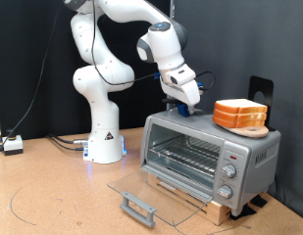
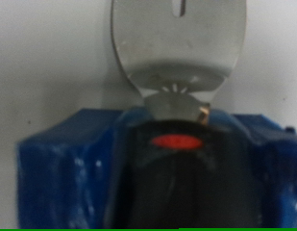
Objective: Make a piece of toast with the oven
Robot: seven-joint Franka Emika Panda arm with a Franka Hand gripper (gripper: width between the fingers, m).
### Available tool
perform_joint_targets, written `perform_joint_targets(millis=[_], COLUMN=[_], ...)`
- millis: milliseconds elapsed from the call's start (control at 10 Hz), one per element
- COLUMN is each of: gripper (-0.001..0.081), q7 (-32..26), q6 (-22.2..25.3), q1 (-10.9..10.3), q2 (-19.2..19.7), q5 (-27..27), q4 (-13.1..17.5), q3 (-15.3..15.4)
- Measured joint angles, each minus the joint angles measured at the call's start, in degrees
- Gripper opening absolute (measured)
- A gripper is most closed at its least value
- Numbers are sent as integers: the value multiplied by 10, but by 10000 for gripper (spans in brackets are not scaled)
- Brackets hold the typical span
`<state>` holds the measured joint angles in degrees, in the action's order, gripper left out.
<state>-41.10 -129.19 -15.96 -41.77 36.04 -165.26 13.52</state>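
The oven is a silver countertop toaster oven at the exterior view's right. Its glass door hangs open and lies flat in front, and the wire rack inside is bare. The stack of toast, with an orange-brown crust, lies on top of the oven at its right end. My gripper points down at the oven's top left rear, its fingers blue. The wrist view is very close: a silver metal blade, a black part with a red mark and my blue fingers beside it.
The oven stands on a wooden board on a brown table. The door's handle juts toward the exterior view's bottom. A black stand rises behind the toast. The arm's white base and cables are at the left.
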Motion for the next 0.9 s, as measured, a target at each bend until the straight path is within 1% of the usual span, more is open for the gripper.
perform_joint_targets(millis=[100,200,300,400,500,700,900], gripper=[809,699,566,566,485,485,485], q7=[0,1,1,1,1,-1,-3], q6=[4,6,9,13,18,33,36], q1=[2,5,8,10,12,13,15], q2=[0,0,0,0,0,0,0], q5=[0,0,0,0,0,0,0], q4=[0,0,0,1,1,4,4], q3=[0,0,0,0,-1,-8,-12])
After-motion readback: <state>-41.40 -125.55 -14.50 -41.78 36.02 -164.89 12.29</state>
